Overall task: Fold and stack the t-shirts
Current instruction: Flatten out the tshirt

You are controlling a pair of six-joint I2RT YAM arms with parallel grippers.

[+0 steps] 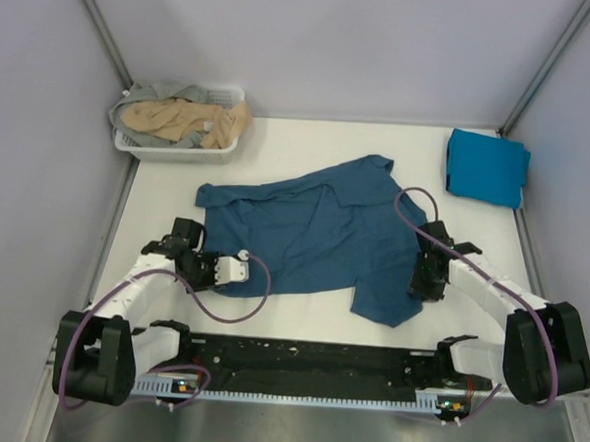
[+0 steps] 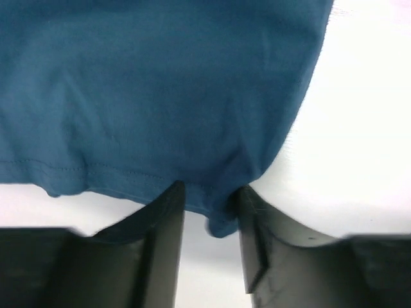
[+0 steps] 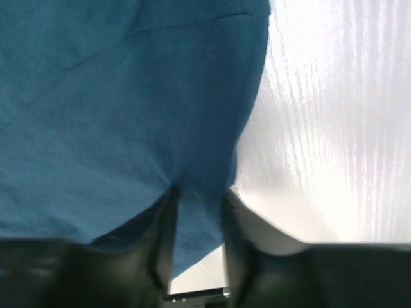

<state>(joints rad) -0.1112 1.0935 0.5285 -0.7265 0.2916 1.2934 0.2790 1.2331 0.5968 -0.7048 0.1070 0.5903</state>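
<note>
Four t-shirts show in the top view. One dark teal t-shirt (image 1: pixel 314 237) lies spread and rumpled across the middle of the white table (image 1: pixel 310 142). A cyan t-shirt (image 1: pixel 487 166) sits folded at the upper right, well apart from it. At the upper left a white basket (image 1: pixel 179 154) holds a tan t-shirt (image 1: pixel 186 122) with a grey t-shirt (image 1: pixel 173 93) bunched behind it. The left gripper (image 1: pixel 240 270) sits at the lower left edge of the dark teal t-shirt, and the right gripper (image 1: pixel 423 282) at its lower right side, both low on the cloth.

From the left wrist, the dark teal t-shirt (image 2: pixel 160 96) fills the upper left of the frame, its stitched hem running along the lower edge, with bare table (image 2: pixel 359 128) at the right. A corner of that hem hangs down between the two black fingers (image 2: pixel 167 224). The left gripper (image 2: pixel 210 215) is narrowed onto it, the cloth puckering toward the tips.

From the right wrist, the dark teal t-shirt (image 3: pixel 115 96) covers the left and centre, with bright table (image 3: pixel 334 128) at the right. A fold of cloth runs down between the dark fingers (image 3: pixel 241 231), and creases converge at their tips. The right gripper (image 3: pixel 200 212) pinches that fold.
</note>
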